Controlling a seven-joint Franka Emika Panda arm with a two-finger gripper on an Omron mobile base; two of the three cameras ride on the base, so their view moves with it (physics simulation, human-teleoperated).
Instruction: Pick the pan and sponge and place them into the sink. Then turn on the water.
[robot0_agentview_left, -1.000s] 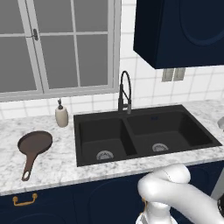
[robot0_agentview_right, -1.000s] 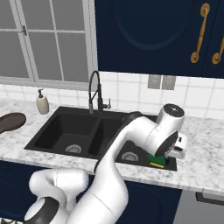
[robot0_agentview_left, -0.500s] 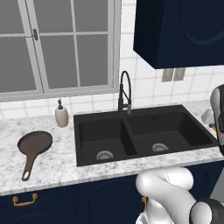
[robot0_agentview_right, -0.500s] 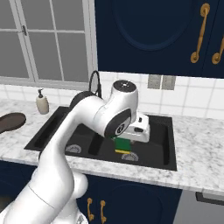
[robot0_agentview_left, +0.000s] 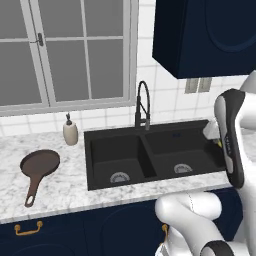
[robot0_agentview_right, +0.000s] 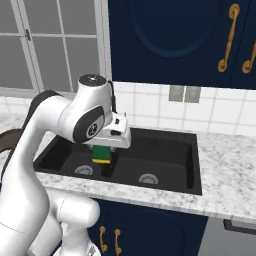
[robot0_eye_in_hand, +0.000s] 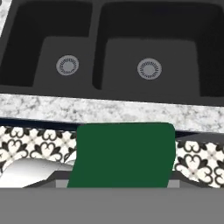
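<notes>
My gripper (robot0_agentview_right: 103, 149) is shut on the sponge (robot0_agentview_right: 101, 154), green over yellow, and holds it in the air by the black double sink (robot0_agentview_right: 165, 172). In the hand view the sponge's green face (robot0_eye_in_hand: 124, 155) hides the fingertips. Beyond it lie the marble front edge and both basins of the sink (robot0_eye_in_hand: 96, 48) with their silver drains. The dark brown pan (robot0_agentview_left: 40, 165) lies on the counter left of the sink (robot0_agentview_left: 150, 150), its handle pointing to the front. No water runs from the black coil faucet (robot0_agentview_left: 142, 105).
A soap bottle (robot0_agentview_left: 70, 131) stands on the counter between the pan and the sink. The window is behind the counter, and navy wall cabinets (robot0_agentview_left: 205, 35) hang above the right side. White marble counter (robot0_agentview_right: 225, 170) stretches right of the sink.
The arm has swung left and a little upward in the right base view, carrying the sponge from the sink's right end toward its middle. Pan and bottle have not moved.
</notes>
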